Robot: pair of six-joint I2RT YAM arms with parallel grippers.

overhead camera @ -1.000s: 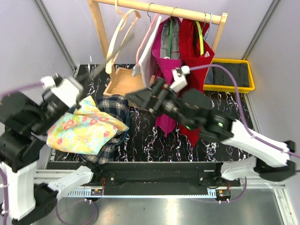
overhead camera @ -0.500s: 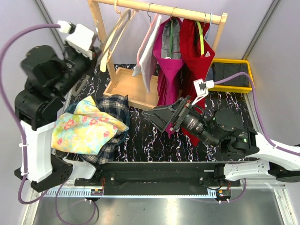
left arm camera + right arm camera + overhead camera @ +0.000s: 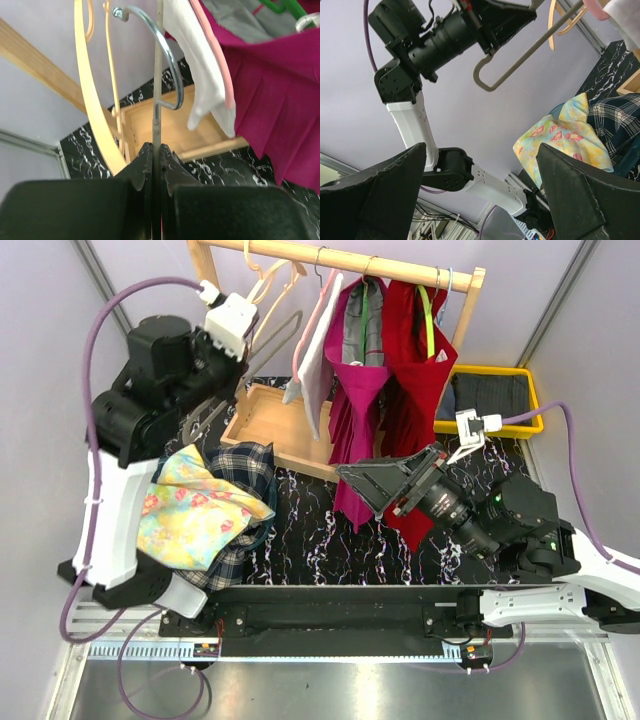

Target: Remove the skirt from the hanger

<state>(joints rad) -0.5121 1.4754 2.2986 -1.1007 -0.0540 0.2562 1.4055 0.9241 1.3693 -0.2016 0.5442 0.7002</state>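
Table (image 3: 300,540): black, white-veined, spanning the overhead view beyond the two arm bases.
Clothes rack (image 3: 400,268): pale wood, at 12 o'clock on the table, its top rail carrying hung garments.
Left arm (image 3: 110,500): stands tall at 9 o'clock, its wrist up near the left end of the rail.
Right arm (image 3: 510,515): at 4 o'clock, lying low and pointing toward 9 o'clock.
Hung garments: a white and pink piece (image 3: 315,350), a magenta pleated dress (image 3: 360,430) and a red garment (image 3: 415,370), side by side from 11 to 1 o'clock.
Floral skirt (image 3: 195,515): yellow with pink flowers, off any hanger, crumpled at 8 o'clock on the table on top of a plaid garment (image 3: 245,465).
Wooden tray (image 3: 270,420): under the rack at 11 o'clock, just beyond the plaid garment.
Yellow bin (image 3: 500,370): at 2 o'clock, dark cloth inside.
Wooden hanger (image 3: 92,110): cream, hanging at the left end of the rail.
Wire hanger (image 3: 158,100): grey metal, bare, well above and apart from the skirt; its hook is near the wooden hanger, but contact with the rail cannot be told.
Left end effector (image 3: 156,152): jaws pinched tight on the wire hanger's thin bar.
Right end effector (image 3: 481,150): fingers spread wide, holding nothing, in front of the magenta dress.
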